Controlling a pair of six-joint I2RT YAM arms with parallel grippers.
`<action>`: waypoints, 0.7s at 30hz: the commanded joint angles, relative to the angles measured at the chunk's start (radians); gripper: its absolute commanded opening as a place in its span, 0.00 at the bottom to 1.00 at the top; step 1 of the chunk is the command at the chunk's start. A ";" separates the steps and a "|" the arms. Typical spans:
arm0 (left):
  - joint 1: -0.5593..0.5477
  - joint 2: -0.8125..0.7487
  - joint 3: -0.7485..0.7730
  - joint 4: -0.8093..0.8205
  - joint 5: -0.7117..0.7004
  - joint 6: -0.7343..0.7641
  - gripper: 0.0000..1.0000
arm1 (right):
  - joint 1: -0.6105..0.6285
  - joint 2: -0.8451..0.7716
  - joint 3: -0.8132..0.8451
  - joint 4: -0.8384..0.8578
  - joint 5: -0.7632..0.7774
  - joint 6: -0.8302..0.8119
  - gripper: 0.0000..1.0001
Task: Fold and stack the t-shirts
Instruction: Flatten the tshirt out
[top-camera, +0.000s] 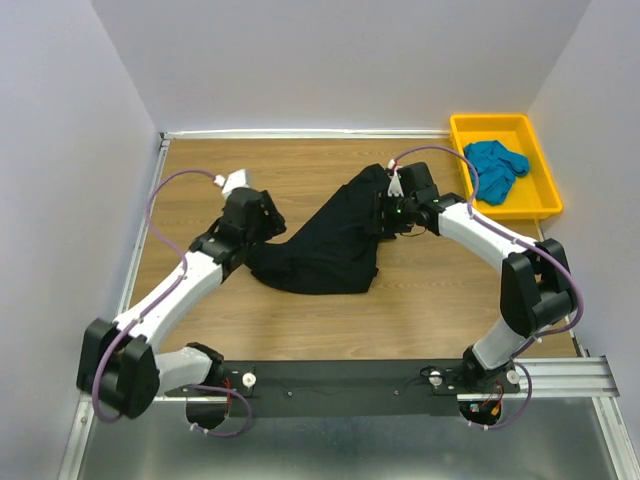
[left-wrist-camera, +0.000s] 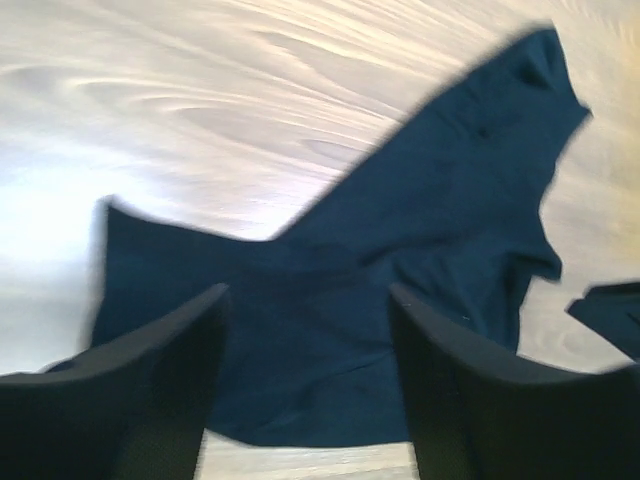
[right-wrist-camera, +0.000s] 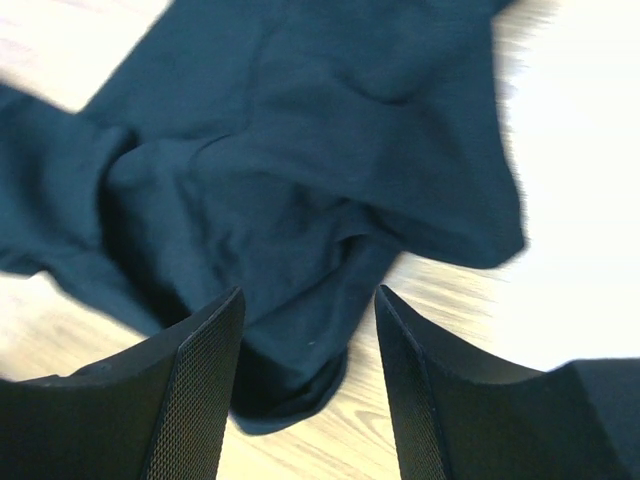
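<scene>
Jaws wide apart, empty, on both: left gripper (left-wrist-camera: 308, 297) over left edge of black t-shirt (top-camera: 325, 245), right gripper (right-wrist-camera: 308, 293) over its right edge.

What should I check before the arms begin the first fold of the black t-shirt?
1. Black t-shirt spread flat: not ok, it lies crumpled on the table.
2. Left gripper open: ok, fingers apart over the cloth.
3. Right gripper open: ok, fingers apart over the cloth.
4. Hold on a hem or corner: not ok, neither gripper pinches cloth.
5. Fingers touching the cloth: cannot tell.
6. Teal t-shirt out of the way: ok, it lies in the yellow tray, apart from the black one.
</scene>
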 joint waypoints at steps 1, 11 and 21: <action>-0.092 0.146 0.086 -0.017 0.062 0.082 0.67 | 0.009 0.023 0.025 0.036 -0.158 -0.030 0.61; -0.143 0.220 -0.085 0.043 0.154 -0.011 0.48 | 0.142 0.081 -0.064 0.079 -0.198 0.030 0.43; -0.143 0.158 -0.182 -0.041 0.148 -0.024 0.35 | 0.245 0.061 -0.259 0.092 -0.181 0.073 0.42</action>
